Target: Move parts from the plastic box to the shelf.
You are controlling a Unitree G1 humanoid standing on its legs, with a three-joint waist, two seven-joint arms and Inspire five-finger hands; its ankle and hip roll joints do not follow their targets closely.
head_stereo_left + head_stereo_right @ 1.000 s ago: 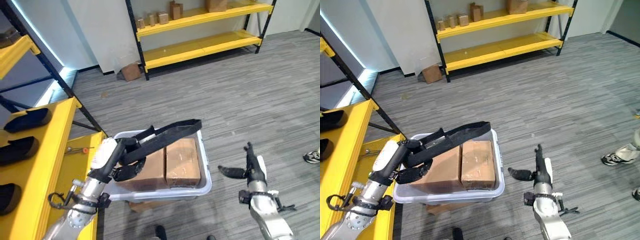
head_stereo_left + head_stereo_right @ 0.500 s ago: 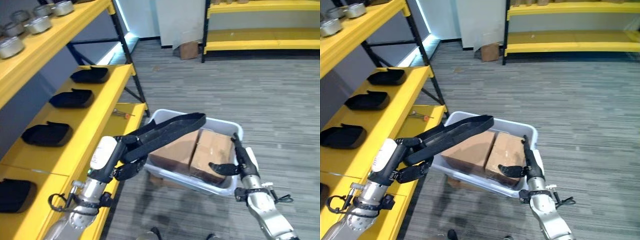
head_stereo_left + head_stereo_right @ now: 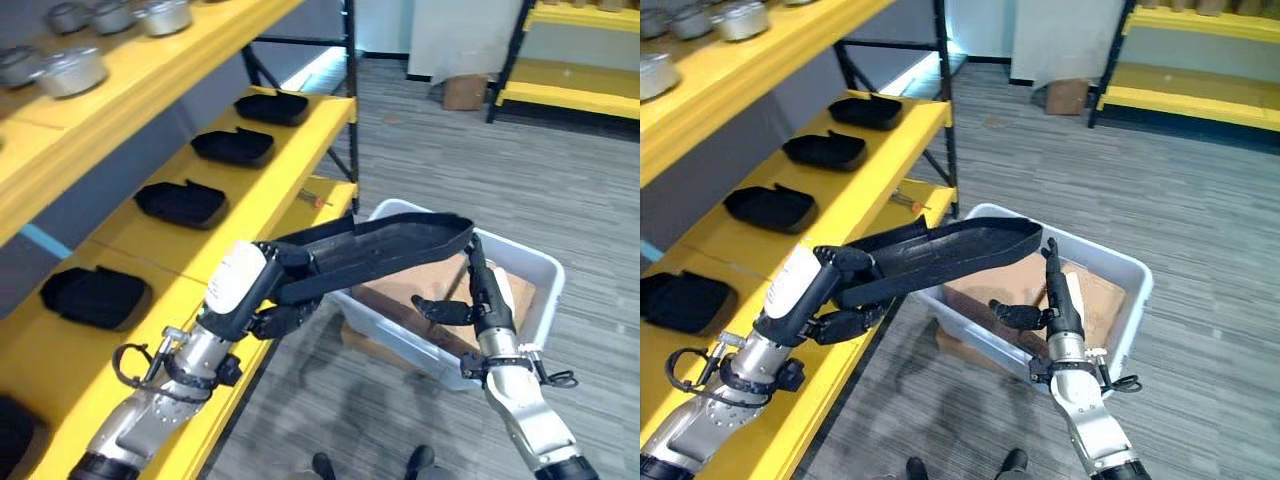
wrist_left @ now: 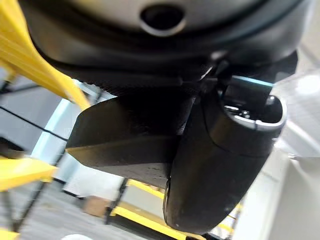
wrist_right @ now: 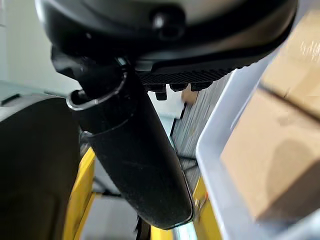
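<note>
Left eye view: shows the left hand (image 3: 268, 303) clamped round the near end of a long black part (image 3: 385, 243), fingers curled above, thumb beneath. Carries the part clear of the box (image 3: 547, 268), long axis running from that hand out over the box toward the right hand (image 3: 481, 297). Puts the right hand at the far end, fingers straight and pointing up, thumb stuck out sideways, gripping nothing; cannot tell whether the fingertips touch the part. Places the shelf (image 3: 292, 168) on the left-hand side, with black pieces (image 3: 181, 203) lying in a row and pots (image 3: 76, 70) on the level above. Leaves two cartons (image 3: 398, 288) in the box under the part.

Judging from this: means swinging the part leftward, roughly along its own length, to reach a bare stretch of shelf; falls to the left hand, nearer and already gripping.

Right eye view: gives the same layout, but opens the gap between the part (image 3: 950, 250) and the shelf edge (image 3: 862, 215) more plainly, and sets the right hand (image 3: 1055, 300) just beside the part's tip.

Left wrist view: confirms the grip from close up, thumb (image 4: 220, 160) pressed against the dark slab of the part (image 4: 130, 142).

Right wrist view: shows the thumb (image 5: 135, 165) held free, with the box wall (image 5: 220, 170) and a carton (image 5: 280, 150) past it.
</note>
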